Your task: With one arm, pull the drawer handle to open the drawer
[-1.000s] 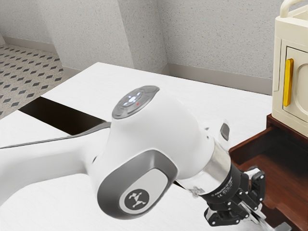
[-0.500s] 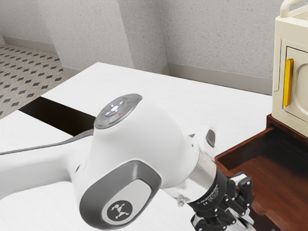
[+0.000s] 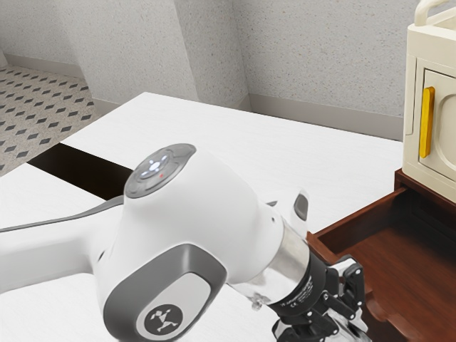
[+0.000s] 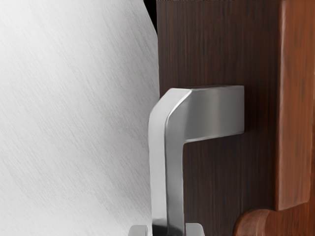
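Exterior view: drawer (image 3: 410, 249) is pulled well out of the wooden cabinet (image 3: 427, 187); opening looks mostly done, maybe a bit of travel left. Wrist view: handle (image 4: 167, 147) on the drawer front is clamped between the fingers of the hand (image 4: 166, 230); not released.

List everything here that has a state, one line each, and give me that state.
Drawer: open, its inside showing.
Drawer handle: fixed to the drawer front, between the gripper's fingers.
Gripper: shut on the drawer handle.
Cream cabinet door: closed.
Yellow handle: upright, on that door.
Arm's indicator light: lit.
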You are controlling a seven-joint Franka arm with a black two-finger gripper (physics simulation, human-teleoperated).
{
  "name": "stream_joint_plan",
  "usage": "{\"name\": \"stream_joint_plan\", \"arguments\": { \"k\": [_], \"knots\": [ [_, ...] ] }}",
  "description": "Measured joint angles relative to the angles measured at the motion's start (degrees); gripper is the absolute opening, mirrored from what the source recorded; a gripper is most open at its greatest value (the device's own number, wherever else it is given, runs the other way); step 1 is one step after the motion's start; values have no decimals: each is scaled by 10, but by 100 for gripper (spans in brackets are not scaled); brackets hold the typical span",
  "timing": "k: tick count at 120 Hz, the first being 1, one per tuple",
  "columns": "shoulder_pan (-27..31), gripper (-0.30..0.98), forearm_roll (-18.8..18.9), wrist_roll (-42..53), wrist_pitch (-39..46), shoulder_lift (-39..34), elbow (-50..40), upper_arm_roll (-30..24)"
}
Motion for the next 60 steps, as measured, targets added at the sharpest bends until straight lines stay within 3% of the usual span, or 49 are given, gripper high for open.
{"name": "stream_joint_plan", "arguments": {
  "k": [41,60],
  "knots": [
    [0,30,-1,0,-6,-27,-2,4],
    [17,49,11,0,-185,79,237,44]
  ]
}}
